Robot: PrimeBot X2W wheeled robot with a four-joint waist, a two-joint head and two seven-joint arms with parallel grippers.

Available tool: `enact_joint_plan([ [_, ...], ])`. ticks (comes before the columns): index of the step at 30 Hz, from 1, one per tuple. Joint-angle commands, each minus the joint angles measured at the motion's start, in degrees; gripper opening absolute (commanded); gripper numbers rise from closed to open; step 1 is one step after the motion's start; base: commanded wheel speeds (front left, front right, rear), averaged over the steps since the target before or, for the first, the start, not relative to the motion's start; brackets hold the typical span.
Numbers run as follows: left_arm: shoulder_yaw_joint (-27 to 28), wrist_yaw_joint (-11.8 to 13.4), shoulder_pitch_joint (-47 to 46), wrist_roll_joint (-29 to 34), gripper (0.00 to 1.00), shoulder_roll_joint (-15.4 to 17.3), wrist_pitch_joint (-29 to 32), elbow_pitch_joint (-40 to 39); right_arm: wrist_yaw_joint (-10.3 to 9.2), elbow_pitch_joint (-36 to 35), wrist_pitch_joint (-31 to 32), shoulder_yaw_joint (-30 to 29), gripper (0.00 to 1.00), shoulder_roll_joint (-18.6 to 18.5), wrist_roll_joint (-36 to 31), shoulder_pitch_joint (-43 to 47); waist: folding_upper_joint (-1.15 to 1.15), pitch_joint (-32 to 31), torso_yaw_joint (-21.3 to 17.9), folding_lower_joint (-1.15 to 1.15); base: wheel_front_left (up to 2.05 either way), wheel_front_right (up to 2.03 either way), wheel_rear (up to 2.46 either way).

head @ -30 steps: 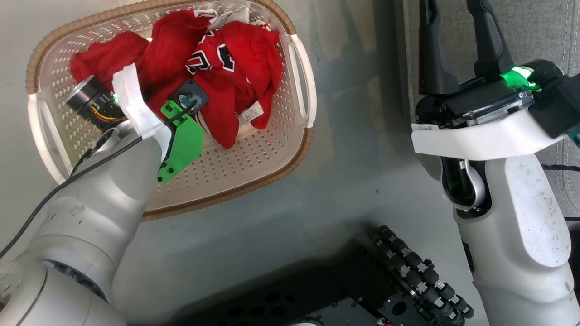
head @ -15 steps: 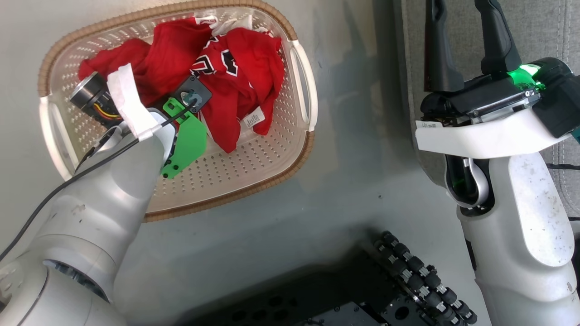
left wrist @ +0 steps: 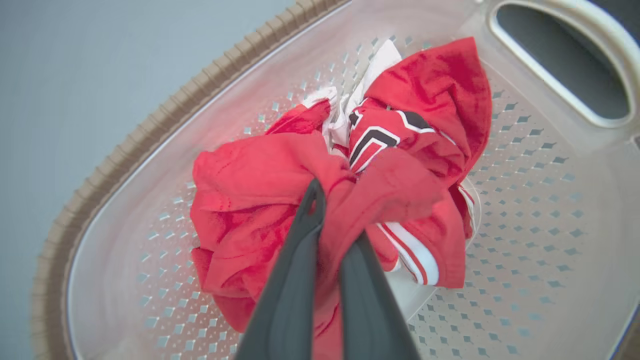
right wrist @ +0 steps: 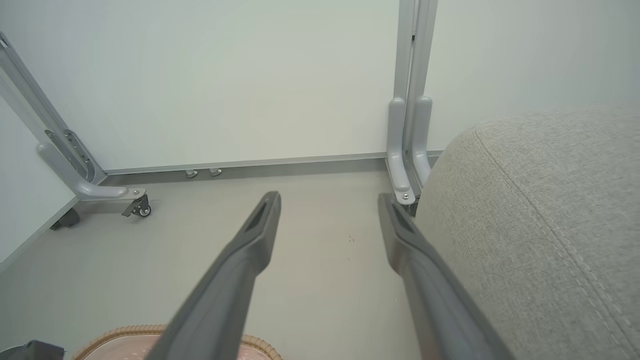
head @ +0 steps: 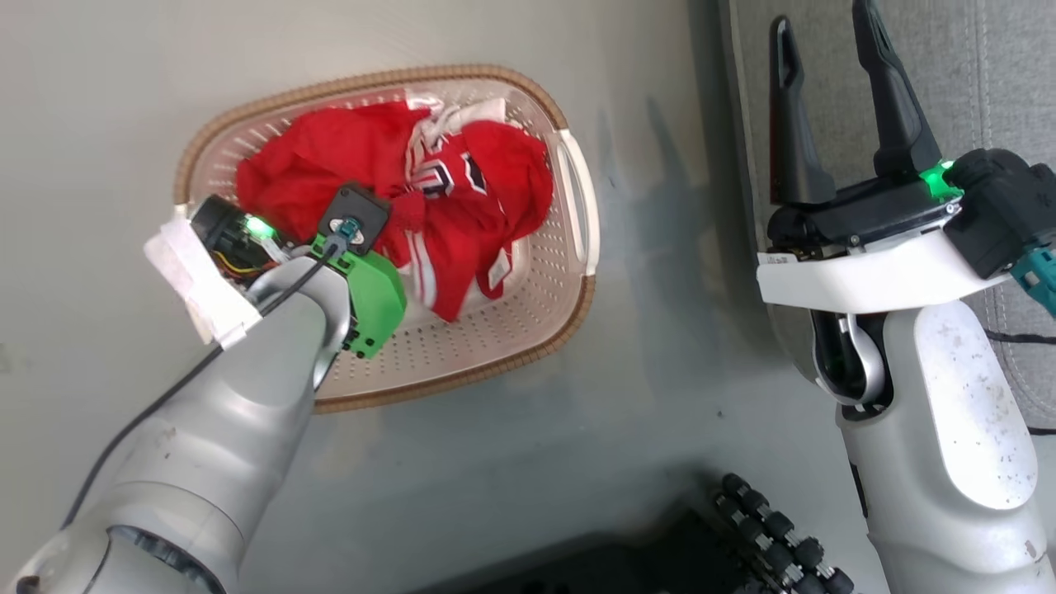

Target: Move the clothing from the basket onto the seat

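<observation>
Left wrist view: left pincer [left wrist: 335,210] clamped on clothing [left wrist: 240,185] inside basket [left wrist: 540,210], clear of its rim; right pincer [right wrist: 327,197] apart.

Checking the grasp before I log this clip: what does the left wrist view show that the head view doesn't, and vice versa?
Left wrist view: the left gripper shut on a fold of the red clothing. Head view: the right gripper, open and empty, beside the grey seat, and the whole basket on the floor. Both: the clothing bunched inside the basket.
</observation>
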Motion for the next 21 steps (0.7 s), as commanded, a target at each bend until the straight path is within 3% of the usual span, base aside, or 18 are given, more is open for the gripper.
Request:
enact_joint_plan([
  [1,0.5,0.5,1.2,-0.9,0.00,-0.2,-0.8,-1.0,0.00,0.4,-0.2,-0.4,1.00,-0.1,-0.7,1.0,0.00,-4.5,2.8,0.00,0.00,0.00,0.00],
  [5,2.4,0.7,3.8,-2.6,0.00,-0.3,-1.6,-5.1,0.00,0.7,-0.2,-1.5,1.00,-0.1,-1.9,3.0,0.00,-7.9,4.3,0.00,0.00,0.00,0.00],
  [21,14.8,3.2,20.0,-5.5,0.00,4.0,-1.6,-34.9,0.00,-0.5,3.7,-3.9,1.00,-0.1,-4.7,10.4,0.00,-20.5,8.9,0.00,0.00,0.00,0.00],
])
